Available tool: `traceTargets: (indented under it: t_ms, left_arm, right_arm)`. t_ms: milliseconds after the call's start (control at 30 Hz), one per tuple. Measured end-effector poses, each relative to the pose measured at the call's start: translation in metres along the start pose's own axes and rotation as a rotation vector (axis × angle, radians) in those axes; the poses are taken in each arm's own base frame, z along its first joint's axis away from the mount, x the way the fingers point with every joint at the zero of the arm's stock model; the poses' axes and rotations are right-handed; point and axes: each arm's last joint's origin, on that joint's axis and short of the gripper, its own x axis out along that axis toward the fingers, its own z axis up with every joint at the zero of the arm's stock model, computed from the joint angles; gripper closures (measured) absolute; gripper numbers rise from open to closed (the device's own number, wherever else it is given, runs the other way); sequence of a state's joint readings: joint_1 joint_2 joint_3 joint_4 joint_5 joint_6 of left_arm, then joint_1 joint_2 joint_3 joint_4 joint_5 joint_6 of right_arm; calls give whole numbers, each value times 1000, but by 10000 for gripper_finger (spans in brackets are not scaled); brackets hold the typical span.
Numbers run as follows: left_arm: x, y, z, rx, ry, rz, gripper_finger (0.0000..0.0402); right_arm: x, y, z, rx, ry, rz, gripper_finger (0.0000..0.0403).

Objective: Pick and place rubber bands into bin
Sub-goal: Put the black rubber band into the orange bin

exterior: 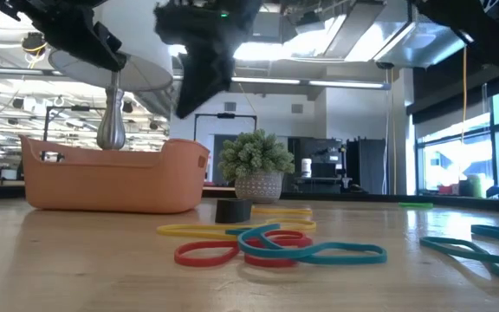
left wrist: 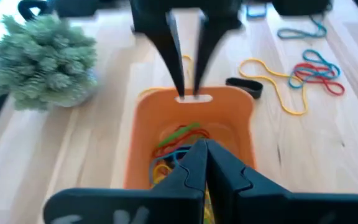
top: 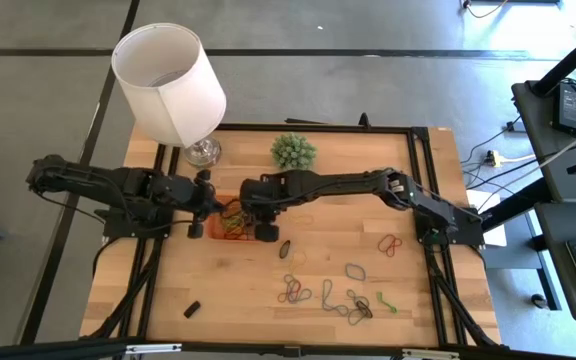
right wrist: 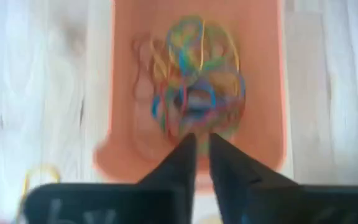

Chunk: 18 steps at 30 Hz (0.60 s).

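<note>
The orange bin [top: 230,220] sits on the wooden table [top: 218,290], left of the middle, just in front of a lamp with a white lampshade [top: 168,80] and near a small green plant [top: 294,151]. It already has a tangled heap of rubber bands in it, red, green, blue and yellow ones.

The right gripper [right wrist: 201,146] hangs over the bin, above its right end. Its jaws are only a little way apart, with a thin gap between the tips, and nothing can be seen between them. The heap in the bin lies right below the tips.

The left gripper [left wrist: 205,152] is at the left end of the bin. Its jaws are pressed tight together and hold nothing that can be seen.

Many more rubber bands [top: 353,300] lie loose on the table, to the right of the bin and nearer the front edge, well apart from both grippers. A red one [top: 391,243] lies alone farther right. A small black one [top: 284,248] lies just beside the bin.

The bands look very light, thin and bendy. They probably lie flat on the wood, so the jaws would need to come down right to the table and pinch one side of a loop. Bands that lie across each other may come up together. A band could also stretch, slip out or stick to a jaw.
</note>
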<state>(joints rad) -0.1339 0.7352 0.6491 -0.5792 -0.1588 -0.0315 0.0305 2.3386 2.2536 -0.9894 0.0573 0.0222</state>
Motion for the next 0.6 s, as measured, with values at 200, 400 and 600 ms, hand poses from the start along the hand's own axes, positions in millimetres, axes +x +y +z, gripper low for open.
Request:
traceTargets:
  t_ms: [200, 400, 600]
  left_arm:
    - [16, -19, 19, 4, 67, -30, 400]
    - [27, -43, 43, -42, 84, -29, 400]
    - [38, -74, 62, -122, 208, -44, 400]
  right_arm:
    - [-25, 2, -26, -5, 53, -49, 394]
    - [-55, 19, -88, 62, -35, -55, 399]
    - [-84, 36, -170, 223, -162, 21, 400]
